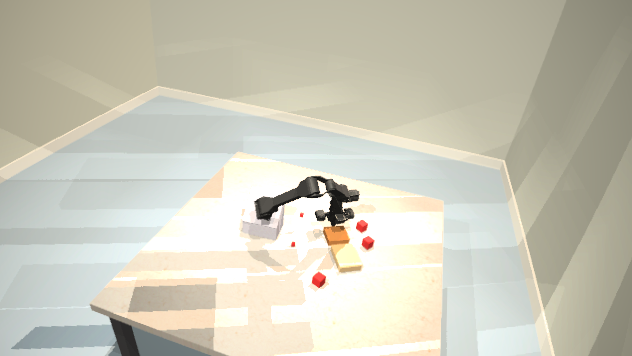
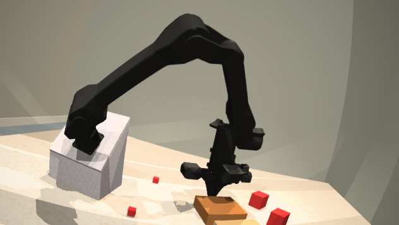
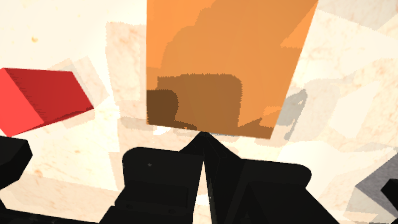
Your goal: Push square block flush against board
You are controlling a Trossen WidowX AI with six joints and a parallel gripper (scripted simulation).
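Observation:
The square orange block (image 1: 336,235) (image 2: 221,206) (image 3: 225,50) lies flat on the table. The pale yellow board (image 1: 347,258) (image 2: 241,222) lies flat on the block's near side in the top and exterior views. Their facing sides look very close; whether they touch is unclear. The board looks shifted slightly right of the block, with their left edges not in line. The board is outside the wrist view. My gripper (image 1: 334,223) (image 2: 212,194) (image 3: 203,135) is shut and empty, pointing down, its tip low beside the block's far side, opposite the board. Contact with the block cannot be told.
Two red cubes (image 1: 362,226) (image 1: 368,243) (image 2: 259,200) (image 2: 278,217) stand right of the block and board. Another red cube (image 1: 318,279) stands near left of the board. Two small red cubes (image 1: 301,215) (image 1: 293,244) lie between the block and the grey base (image 1: 262,228) (image 2: 76,177).

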